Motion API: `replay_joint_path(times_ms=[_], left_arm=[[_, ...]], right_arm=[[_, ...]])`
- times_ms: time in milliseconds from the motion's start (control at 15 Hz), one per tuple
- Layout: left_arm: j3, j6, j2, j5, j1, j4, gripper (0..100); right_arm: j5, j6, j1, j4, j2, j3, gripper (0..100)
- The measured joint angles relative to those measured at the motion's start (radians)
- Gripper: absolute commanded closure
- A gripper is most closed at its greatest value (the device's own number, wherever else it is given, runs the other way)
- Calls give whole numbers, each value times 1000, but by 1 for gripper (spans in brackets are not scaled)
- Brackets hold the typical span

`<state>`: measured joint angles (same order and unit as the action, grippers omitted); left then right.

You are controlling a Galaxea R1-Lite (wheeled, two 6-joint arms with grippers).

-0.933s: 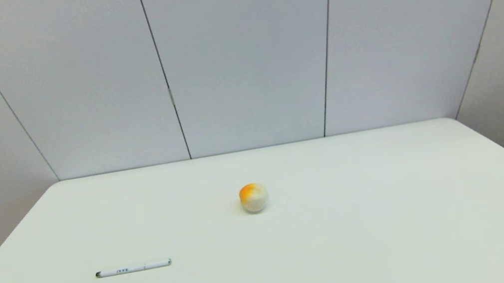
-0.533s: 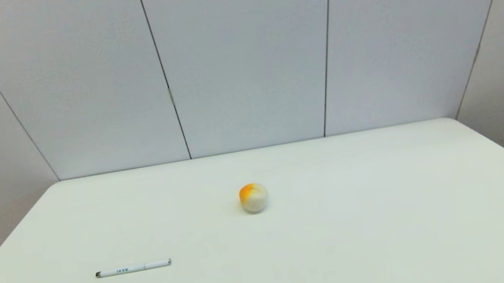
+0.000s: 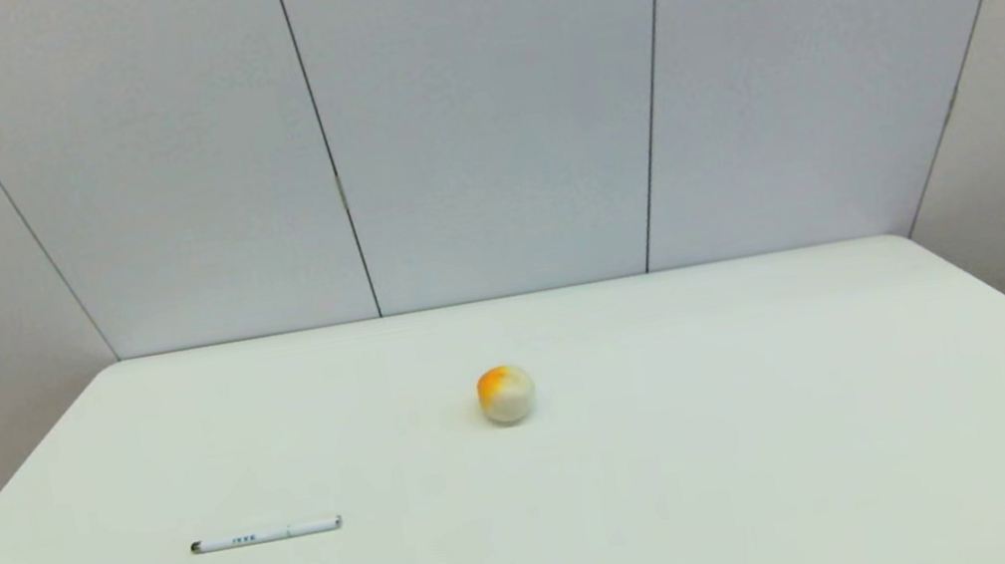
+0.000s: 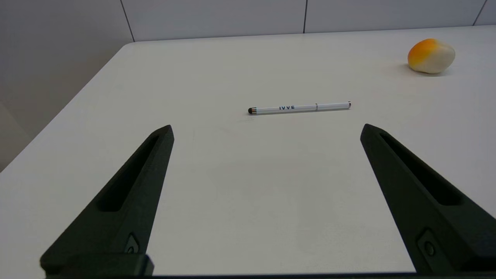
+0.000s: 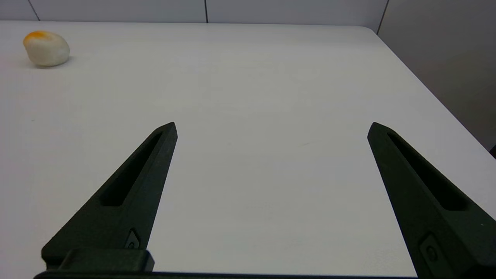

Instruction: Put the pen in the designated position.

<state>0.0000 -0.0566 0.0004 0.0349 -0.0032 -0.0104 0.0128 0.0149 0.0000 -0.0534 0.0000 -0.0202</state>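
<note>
pen (image 3: 265,534) flat near table's (image 3: 796,478) front-left corner, dark tip toward left edge | ball (image 3: 506,393) mid-table, well apart | left gripper (image 4: 267,130) spread wide, empty, short of pen | right gripper (image 5: 271,130) spread wide, empty

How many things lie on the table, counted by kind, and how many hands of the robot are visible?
Pen: 1
Orange-and-white ball: 1
Robot hands: 2, the left hand and the right hand, both open, above the table
Total: 2 things on the table, 2 hands
</note>
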Motion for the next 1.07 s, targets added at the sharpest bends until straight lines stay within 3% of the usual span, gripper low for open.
replay_joint_path(times_ms=[1067], left_arm=[[0, 5, 0, -1, 0, 0, 0]], right_arm=[[0, 0, 0, 0, 0, -1, 0]])
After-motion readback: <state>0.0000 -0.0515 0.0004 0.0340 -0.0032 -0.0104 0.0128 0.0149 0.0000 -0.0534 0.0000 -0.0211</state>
